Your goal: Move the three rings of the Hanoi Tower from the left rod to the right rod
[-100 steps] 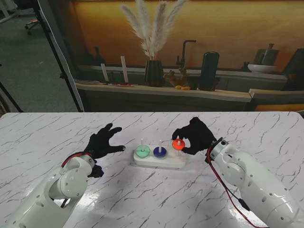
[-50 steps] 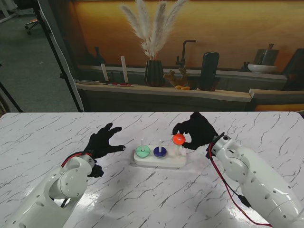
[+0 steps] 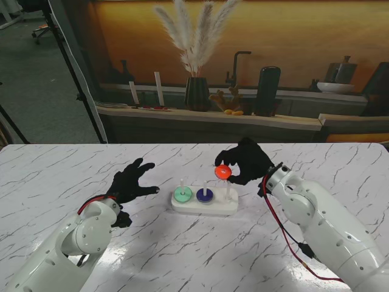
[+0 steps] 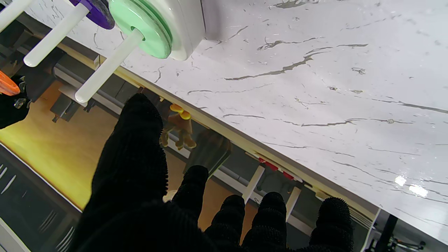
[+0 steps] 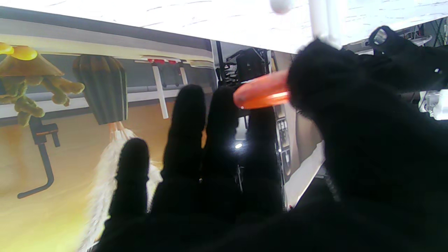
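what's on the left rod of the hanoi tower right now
Only the green ring sits on the left rod, down at the white base. The rod above it is bare. Nothing seems to lie under the ring.

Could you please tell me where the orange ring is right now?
In the stand's view, the orange ring is off the tower, pinched in the right hand in the air near the top of the right rod.
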Controlling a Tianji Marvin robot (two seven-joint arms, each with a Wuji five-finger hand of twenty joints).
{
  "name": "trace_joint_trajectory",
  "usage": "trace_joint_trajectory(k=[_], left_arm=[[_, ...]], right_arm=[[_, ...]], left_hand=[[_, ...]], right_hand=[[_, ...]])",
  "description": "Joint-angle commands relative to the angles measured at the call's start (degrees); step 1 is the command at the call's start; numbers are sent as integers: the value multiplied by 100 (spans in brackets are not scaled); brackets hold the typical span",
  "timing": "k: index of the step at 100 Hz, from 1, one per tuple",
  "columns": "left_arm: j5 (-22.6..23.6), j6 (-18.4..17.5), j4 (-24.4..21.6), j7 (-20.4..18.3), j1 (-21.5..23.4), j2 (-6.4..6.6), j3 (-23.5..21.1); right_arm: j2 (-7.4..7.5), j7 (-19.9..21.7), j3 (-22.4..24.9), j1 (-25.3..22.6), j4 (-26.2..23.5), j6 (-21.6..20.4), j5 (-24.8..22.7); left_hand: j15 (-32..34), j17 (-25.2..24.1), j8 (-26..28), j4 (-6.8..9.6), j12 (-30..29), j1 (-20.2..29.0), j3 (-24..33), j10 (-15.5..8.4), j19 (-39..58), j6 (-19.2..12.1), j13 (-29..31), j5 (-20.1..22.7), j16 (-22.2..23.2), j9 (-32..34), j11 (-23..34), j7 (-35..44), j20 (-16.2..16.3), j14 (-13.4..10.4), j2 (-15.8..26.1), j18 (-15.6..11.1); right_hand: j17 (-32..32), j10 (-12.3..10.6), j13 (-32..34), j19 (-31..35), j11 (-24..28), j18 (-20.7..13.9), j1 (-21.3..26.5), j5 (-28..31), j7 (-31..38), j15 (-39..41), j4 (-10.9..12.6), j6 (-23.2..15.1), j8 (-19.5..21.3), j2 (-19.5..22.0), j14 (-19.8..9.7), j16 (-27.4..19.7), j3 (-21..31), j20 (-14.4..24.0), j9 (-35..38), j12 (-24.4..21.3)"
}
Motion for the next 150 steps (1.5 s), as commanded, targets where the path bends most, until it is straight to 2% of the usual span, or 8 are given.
trace_joint_trajectory(k=[1, 42, 68, 90, 150], left_arm=[[-13, -73, 3, -36, 48, -21, -10], [76, -72, -63, 69, 180, -30, -225], [95, -63, -62, 116, 229, -36, -307], [70, -42, -67, 119, 244, -40, -324], [79, -20, -49, 120, 207, -41, -301]], right_arm=[[-84, -37, -102, 87, 63, -14, 20], [-212, -360, -970, 762, 682, 16, 138], [-284, -429, -1311, 984, 882, 6, 253], [-298, -419, -1379, 978, 880, -8, 297], [-186, -255, -1141, 678, 657, -169, 128]], left_hand=[[-150, -90, 12, -195, 36, -122, -149, -100, -315, -156, -131, 73, -68, 77, -50, -20, 76, -128, 137, 37], [-148, -83, 12, -189, 37, -108, -145, -94, -314, -151, -128, 76, -68, 81, -48, -18, 79, -115, 119, 38], [-145, -77, 12, -182, 37, -82, -141, -89, -313, -148, -122, 76, -67, 82, -48, -17, 78, -120, 98, 40], [-149, -81, 11, -182, 37, -88, -143, -92, -316, -152, -129, 73, -69, 80, -49, -19, 75, -122, 110, 35], [-144, -74, 14, -159, 39, -23, -130, -84, -317, -166, -120, 70, -68, 85, -48, -15, 68, -120, 44, 55]], right_hand=[[-37, -325, 166, 107, 123, 1649, 453, 424, 495, 105, -54, -319, 150, 158, -191, 94, 334, 66, 351, 176], [-31, -330, 171, 104, 108, 1658, 459, 410, 530, 113, -60, -328, 105, 157, -202, 104, 347, 68, 355, 186], [-31, -328, 171, 103, 101, 1658, 465, 408, 547, 114, -63, -323, 68, 172, -203, 108, 351, 70, 359, 187], [-31, -332, 169, 103, 99, 1658, 472, 407, 560, 112, -64, -334, 36, 175, -198, 112, 351, 71, 368, 189], [-12, -330, 167, 103, 83, 1651, 486, 413, 588, 97, -71, -331, -19, 153, -205, 124, 359, 72, 379, 198]])
